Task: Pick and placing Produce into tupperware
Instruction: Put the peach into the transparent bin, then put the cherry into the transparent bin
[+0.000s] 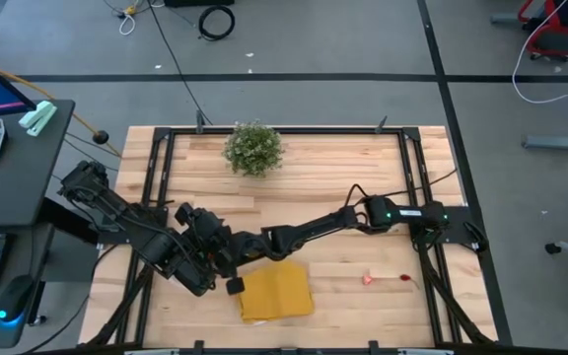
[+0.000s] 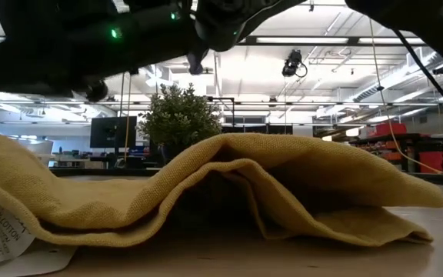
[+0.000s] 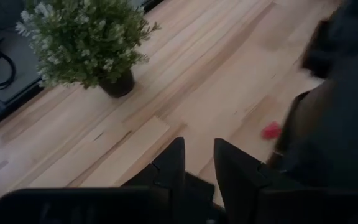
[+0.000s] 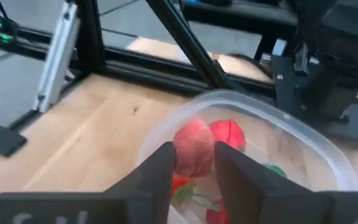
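In the right wrist view my right gripper [image 4: 193,163] is opening around a pink toy fruit [image 4: 194,142], over the near-left part of the table. Under it sits the round clear tupperware [image 4: 291,127], which holds red pieces [image 4: 229,133] and a green one [image 4: 272,169]. In the high view both arms cover the tupperware. Two red pieces [image 1: 368,278] [image 1: 402,279] lie on the wood right of the yellow cloth [image 1: 276,291]. My left gripper [image 3: 197,152] is raised beside the right arm [image 1: 304,232], open by a narrow gap and holding nothing. My right gripper has the pink fruit between the fingers. The fruit is lifted clear, above the tupperware's open top. How far back between the fingers it reaches cannot be told.
A bushy potted plant [image 1: 254,148] stands near the far edge. The folded yellow cloth [image 2: 229,192] lies near the near edge and fills the low view. A black frame [image 1: 166,168] runs around the table. The left arm [image 4: 334,56] stands just behind the tupperware.
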Robot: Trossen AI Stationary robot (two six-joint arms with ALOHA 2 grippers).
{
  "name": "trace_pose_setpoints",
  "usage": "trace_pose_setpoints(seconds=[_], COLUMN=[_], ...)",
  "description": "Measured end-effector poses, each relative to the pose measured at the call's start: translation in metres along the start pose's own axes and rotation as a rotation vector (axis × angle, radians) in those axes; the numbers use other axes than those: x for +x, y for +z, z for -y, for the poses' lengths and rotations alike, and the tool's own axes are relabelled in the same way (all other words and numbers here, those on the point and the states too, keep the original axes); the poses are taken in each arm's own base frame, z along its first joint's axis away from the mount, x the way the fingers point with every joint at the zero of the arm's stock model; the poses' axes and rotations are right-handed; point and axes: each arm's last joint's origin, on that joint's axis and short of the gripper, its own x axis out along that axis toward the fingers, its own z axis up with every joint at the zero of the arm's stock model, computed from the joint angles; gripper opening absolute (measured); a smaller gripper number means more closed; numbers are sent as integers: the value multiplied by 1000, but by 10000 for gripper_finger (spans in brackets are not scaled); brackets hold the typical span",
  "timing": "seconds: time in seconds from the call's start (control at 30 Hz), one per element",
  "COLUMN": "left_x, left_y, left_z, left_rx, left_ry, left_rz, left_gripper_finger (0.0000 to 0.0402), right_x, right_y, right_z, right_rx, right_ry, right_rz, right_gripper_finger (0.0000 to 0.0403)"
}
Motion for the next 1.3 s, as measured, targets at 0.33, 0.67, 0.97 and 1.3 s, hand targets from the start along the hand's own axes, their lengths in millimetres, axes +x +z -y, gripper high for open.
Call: trace_pose_setpoints(seconds=[0.33, 0.67, 0.97, 1.3], left_x=[-2, -11, -12, -19], left_y=[-4, -9, -12, -17], left_z=[-8, -24, -17, -10], left_rx=[40, -73, -160, -184], left_ry=[48, 122, 80, 9], left_rz=[-66, -128, -129, -132], left_gripper_finger=[74, 48, 40, 30], right_x=[-15, -75, -132, -193], right_y=[10, 44, 53, 68], right_z=[6, 9, 20, 33], right_rx=[-19, -37, -41, 120], right_ry=[-4, 33, -119, -321], right_rz=[-125, -450, -803, -1039], right_gripper_finger=[188, 169, 156, 153])
